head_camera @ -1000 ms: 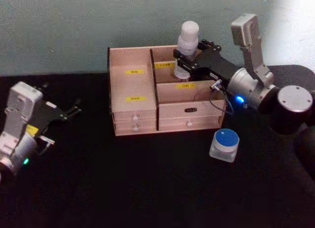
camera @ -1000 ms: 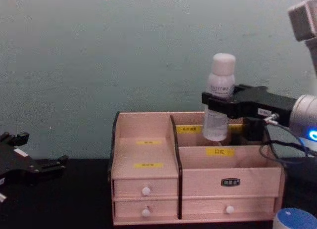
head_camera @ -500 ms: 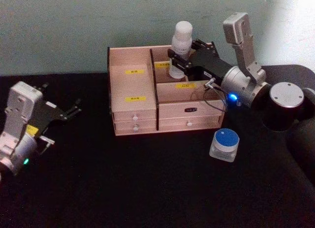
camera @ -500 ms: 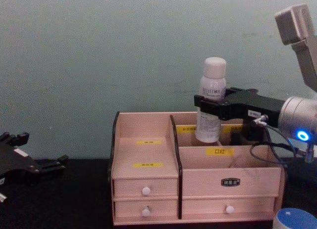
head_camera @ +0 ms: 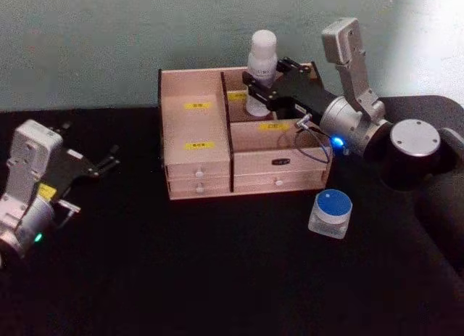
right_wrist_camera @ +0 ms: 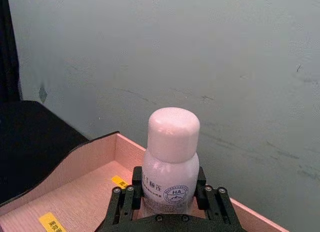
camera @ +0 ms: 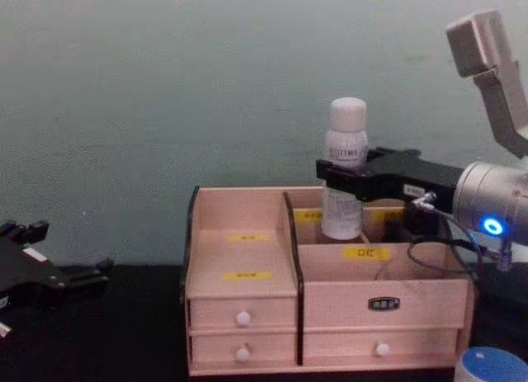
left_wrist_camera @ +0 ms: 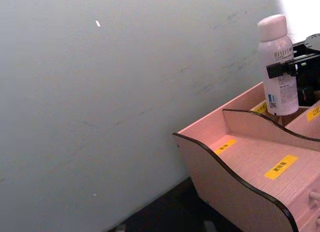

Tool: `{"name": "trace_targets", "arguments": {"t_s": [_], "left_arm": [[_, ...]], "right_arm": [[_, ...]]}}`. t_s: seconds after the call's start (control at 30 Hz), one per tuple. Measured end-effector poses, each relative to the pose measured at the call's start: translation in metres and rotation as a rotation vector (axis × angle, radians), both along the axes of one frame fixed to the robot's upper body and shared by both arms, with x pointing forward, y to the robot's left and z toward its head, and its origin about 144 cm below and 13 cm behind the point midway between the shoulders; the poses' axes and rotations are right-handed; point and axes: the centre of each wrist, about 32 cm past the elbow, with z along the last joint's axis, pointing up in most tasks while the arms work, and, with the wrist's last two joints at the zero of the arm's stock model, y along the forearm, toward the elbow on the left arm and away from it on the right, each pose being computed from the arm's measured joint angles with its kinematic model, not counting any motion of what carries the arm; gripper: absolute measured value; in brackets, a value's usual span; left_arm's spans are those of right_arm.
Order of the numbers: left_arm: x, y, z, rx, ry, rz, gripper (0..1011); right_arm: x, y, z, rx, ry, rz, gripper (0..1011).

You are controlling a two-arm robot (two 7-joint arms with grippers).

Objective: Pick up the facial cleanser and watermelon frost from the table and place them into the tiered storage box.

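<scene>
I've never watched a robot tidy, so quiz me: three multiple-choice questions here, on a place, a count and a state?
1. Where is the watermelon frost? A) on the table before the tiered storage box B) in a drawer C) atop the bottle
2. How many white knobs show on the box? A) one B) three C) six
3. The facial cleanser is: A) lying down B) uncapped C) upright in the fingers of the right gripper
A: it stands on the black table. B: two on its left half, one on its right. C: fingers clamp its body at the box's rear. The left gripper rests at the left.
</scene>
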Motion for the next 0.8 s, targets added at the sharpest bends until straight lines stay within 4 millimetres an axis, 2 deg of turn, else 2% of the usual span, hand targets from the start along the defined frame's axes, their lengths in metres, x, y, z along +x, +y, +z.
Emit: {"name": "trace_targets", "arguments": {"t_s": [0.8], "left_arm": [[0.0000,0.0000,0.0000,0.000,0.000,0.000,1001]], "right_arm": [[0.0003,0.0005,-0.0072,-0.017,0.049,-0.009,601]]}}
